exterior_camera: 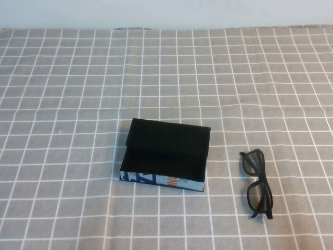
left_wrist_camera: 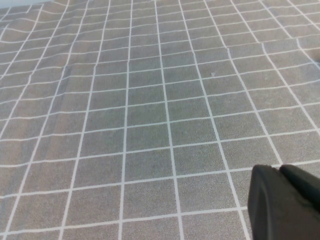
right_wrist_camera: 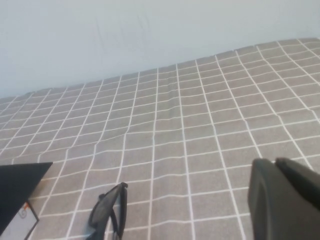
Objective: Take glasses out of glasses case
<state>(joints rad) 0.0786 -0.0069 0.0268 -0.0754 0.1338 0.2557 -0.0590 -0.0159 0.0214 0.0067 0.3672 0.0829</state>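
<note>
Grey tablecloth [exterior_camera: 78, 104] gridded in white, pale plain wall [exterior_camera: 166, 13] behind, even light.

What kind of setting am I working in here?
Likely a staged tabletop test bench: a grey checked tablecloth against a plain pale wall, with only the glasses case and glasses. Left gripper and right gripper hover aside.

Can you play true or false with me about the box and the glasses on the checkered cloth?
1. The glasses are inside the case. False: they lie on the cloth, on the case's right.
2. The case is open. True.
3. The left end effector, seen only in its wrist view, has just cloth below it. True.
4. The right end effector is holding the glasses. False: it is apart from them, holding nothing.
5. The glasses are red. False: black.
</note>
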